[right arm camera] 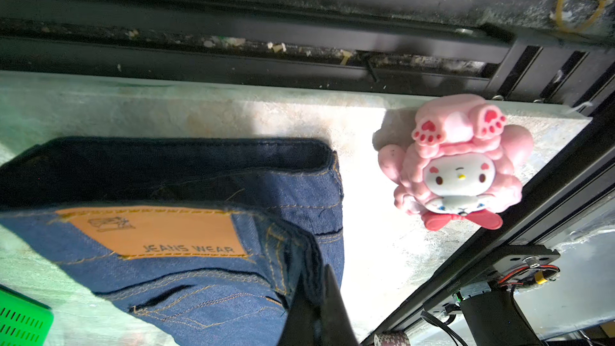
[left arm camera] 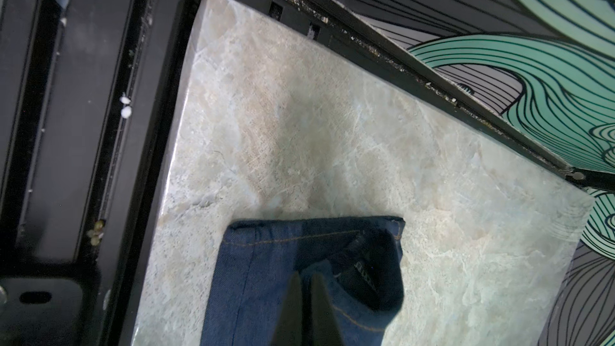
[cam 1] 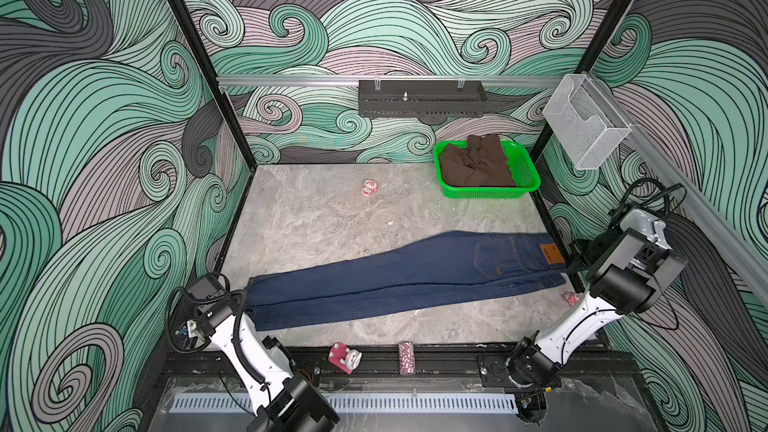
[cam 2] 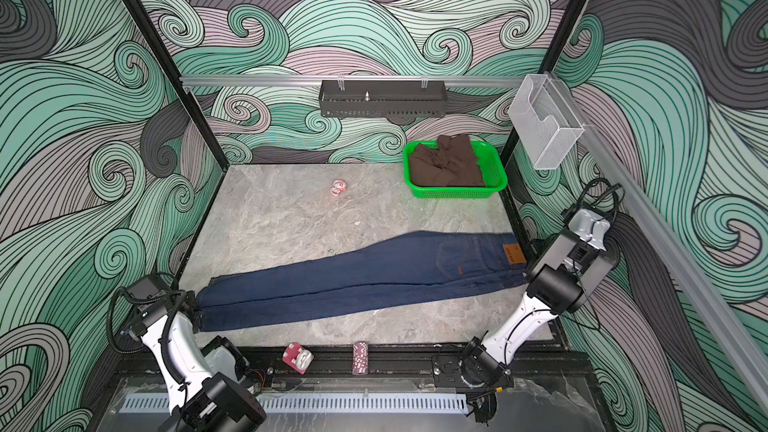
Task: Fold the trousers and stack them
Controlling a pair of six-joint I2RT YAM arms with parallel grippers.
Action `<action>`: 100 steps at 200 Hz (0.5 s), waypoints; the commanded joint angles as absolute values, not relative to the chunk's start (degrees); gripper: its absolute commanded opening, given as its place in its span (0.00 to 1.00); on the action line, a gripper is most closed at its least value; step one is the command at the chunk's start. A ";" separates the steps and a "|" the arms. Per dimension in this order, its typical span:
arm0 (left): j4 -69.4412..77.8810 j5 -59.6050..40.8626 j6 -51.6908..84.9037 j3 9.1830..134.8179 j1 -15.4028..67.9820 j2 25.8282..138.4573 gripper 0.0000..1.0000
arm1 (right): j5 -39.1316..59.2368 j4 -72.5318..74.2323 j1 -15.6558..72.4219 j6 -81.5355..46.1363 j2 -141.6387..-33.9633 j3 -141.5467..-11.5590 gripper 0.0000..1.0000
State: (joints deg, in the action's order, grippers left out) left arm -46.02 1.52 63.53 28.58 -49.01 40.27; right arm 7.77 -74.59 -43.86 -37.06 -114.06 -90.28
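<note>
- A grey marbled stone table (cam 1: pixel 332 222) sits inside a booth whose walls (cam 1: pixel 83 118) carry swirling teal, grey and pale pink waves.
- A green basket (cam 1: pixel 528 176) holding crumpled brown cloth (cam 1: pixel 478 164) stands in the table's back right corner.
- A pink toy figure (right arm camera: pixel 456 164) lies near the front right corner, just beside the trousers' waist end.
- A stack of poker chips (cam 1: pixel 406 357) stands on the black rail along the table's front edge.
- Dark blue denim trousers (cam 1: pixel 395 280) lie flat across the front half of the table. They slant from the left edge to the right edge, with the leg hems at the left and the waistband at the right.
- The left fingers (left arm camera: pixel 324 314) are pinched together on the leg hem, which curls up beside them.
- The right fingers (right arm camera: pixel 336 317) are pinched together on the bunched waistband, near its tan patch (right arm camera: pixel 149 231).
</note>
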 commanded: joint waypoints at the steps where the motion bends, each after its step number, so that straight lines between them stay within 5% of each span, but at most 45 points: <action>1: -44.37 3.92 63.59 27.87 -49.66 39.73 0.00 | 3.38 -66.97 -49.24 -37.79 -117.94 -90.79 0.04; 44: -44.81 4.17 63.93 27.89 -49.66 39.81 0.02 | 3.53 -66.93 -49.25 -38.08 -117.72 -90.05 0.20; 100: -46.37 3.46 64.88 30.13 -49.75 40.16 0.57 | 4.97 -66.84 -49.05 -38.80 -116.22 -88.92 0.42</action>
